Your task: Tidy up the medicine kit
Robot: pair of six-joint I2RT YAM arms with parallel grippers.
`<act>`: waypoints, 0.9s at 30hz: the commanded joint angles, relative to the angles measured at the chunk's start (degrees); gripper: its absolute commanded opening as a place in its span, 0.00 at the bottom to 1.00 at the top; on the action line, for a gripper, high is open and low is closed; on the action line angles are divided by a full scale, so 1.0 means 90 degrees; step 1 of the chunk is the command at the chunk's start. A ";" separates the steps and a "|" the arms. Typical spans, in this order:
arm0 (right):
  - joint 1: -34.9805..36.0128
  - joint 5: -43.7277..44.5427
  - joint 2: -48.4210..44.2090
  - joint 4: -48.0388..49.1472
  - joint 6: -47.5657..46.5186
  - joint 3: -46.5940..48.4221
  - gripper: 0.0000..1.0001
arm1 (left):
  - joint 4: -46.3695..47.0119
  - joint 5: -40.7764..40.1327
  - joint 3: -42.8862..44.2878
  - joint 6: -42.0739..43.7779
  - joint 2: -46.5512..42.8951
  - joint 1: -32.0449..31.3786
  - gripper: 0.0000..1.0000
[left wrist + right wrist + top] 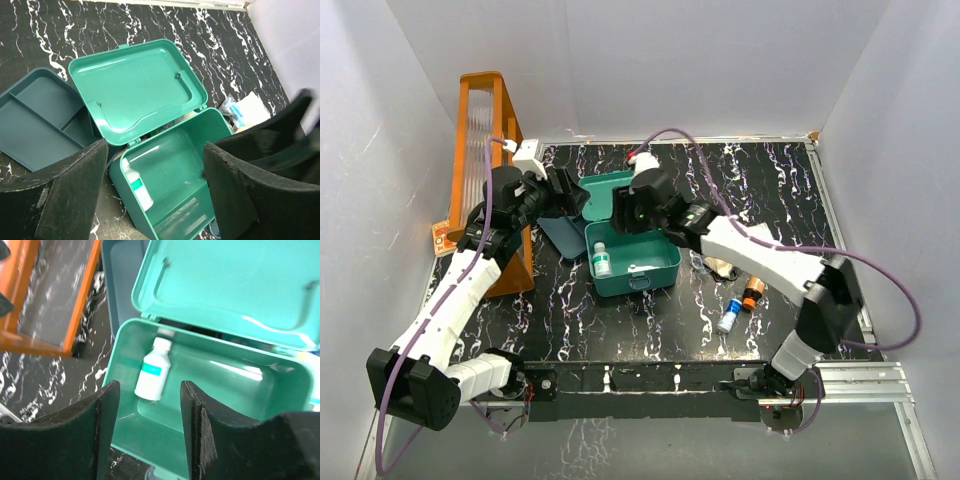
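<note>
The medicine kit (658, 264) stands open mid-table, a teal-green box with its lid (608, 192) tipped back. Inside, along the left wall, lies a white bottle (601, 260) with a green label. My right gripper (628, 212) hovers open above the box. In the right wrist view the bottle (152, 375) lies below the right gripper (150, 440), untouched on the kit (225, 385) floor. My left gripper (575, 195) hangs open beside the lid's left edge. In the left wrist view the left gripper (157, 200) frames the kit (180, 165) and the bottle (137, 185), with nothing between its fingers.
A dark blue-teal divided tray (40, 120) lies left of the kit, partly under the lid. The tall orange rack (485, 150) stands at the far left. Right of the kit lie a blue-capped bottle (729, 315), a brown bottle (753, 293) and some packets (240, 107).
</note>
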 commanded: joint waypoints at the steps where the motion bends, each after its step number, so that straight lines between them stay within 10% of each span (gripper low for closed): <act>1: -0.0273 0.1360 -0.1001 -0.0552 0.0617 -0.0152 0.50 | 0.0262 -0.0098 0.0397 0.0062 -0.0174 0.0032 0.76; 14: -0.1804 0.2759 -0.2286 -0.4549 0.4000 -0.0965 0.56 | 0.0594 -0.0122 0.0339 -0.0146 -0.0098 0.0033 0.79; 27: -0.3508 0.1933 -0.2501 -0.4532 0.3833 -0.2723 0.66 | 0.0206 -0.0381 0.0819 -0.0217 0.0229 0.0030 0.81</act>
